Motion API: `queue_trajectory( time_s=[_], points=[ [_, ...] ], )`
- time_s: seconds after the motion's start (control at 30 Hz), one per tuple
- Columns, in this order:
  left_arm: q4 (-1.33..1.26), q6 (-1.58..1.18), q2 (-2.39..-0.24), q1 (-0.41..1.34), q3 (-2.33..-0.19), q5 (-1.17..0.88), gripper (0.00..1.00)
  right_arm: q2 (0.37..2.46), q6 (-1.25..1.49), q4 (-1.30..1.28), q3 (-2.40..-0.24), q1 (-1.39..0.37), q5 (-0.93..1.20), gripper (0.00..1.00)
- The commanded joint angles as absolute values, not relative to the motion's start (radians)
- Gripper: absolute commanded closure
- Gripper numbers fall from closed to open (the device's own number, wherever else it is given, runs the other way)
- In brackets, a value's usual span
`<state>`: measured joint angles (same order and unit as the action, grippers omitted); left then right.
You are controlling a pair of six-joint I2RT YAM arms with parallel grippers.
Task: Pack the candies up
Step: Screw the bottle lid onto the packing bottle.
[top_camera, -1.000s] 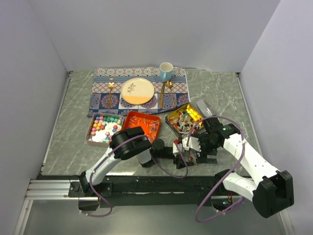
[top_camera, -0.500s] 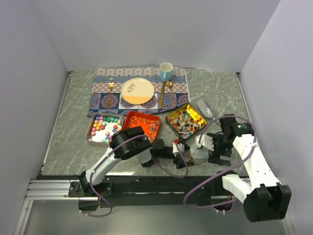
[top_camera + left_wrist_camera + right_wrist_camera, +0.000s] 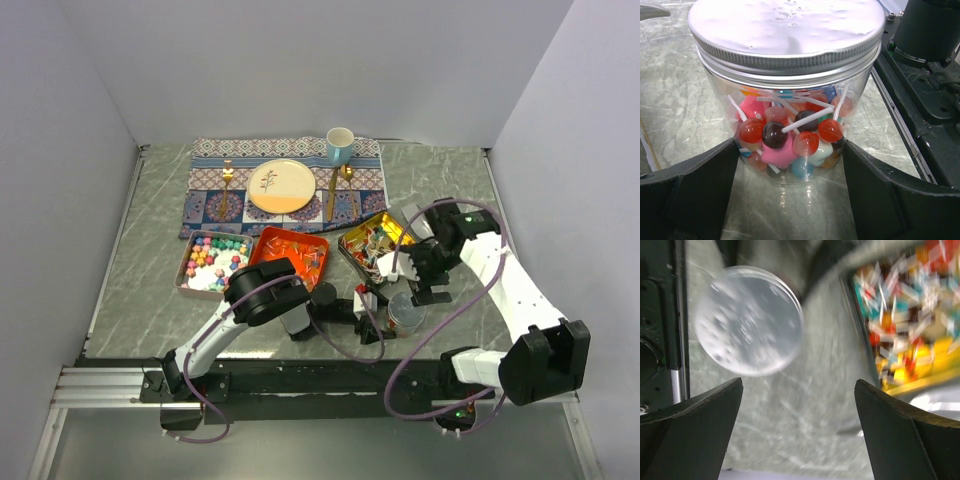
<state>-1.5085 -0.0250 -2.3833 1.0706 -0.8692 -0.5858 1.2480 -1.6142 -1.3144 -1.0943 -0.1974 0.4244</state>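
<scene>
- Right now your left gripper (image 3: 790, 200) stands spread around the clear jar (image 3: 790, 105); its fingers (image 3: 687, 195) grip the jar from both sides.
- Your right gripper (image 3: 412, 275) hangs wide apart and empty, just beyond the jar.
- Candies (image 3: 212, 261) fill three tins beyond the jar: pastel, red-orange, and lollipops.
- Lollipops sit inside the jar under its silver lid (image 3: 787, 30).

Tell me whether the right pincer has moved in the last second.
Yes. The right pincer swung right past the jar, then back up toward the yellow tin.
</scene>
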Motion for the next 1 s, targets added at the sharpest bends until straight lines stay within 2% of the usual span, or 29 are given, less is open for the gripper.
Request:
queue_trajectory(
  time_s=[0.0, 0.5, 0.97],
  points=[
    [-1.611, 0.025, -2.517, 1.029, -0.824, -0.463, 0.99, 1.224, -1.683, -1.443, -1.088, -0.291, 0.474, 0.00],
    [-1.611, 0.008, -2.514, 1.025, -0.824, -0.459, 0.99, 1.316, -1.598, -1.445, -1.026, -0.437, 0.466, 0.00],
    [-1.594, -0.066, -2.523, 0.997, -0.838, -0.445, 0.99, 1.197, -1.559, -1.445, -0.845, -0.434, 0.364, 0.00]
  ],
)
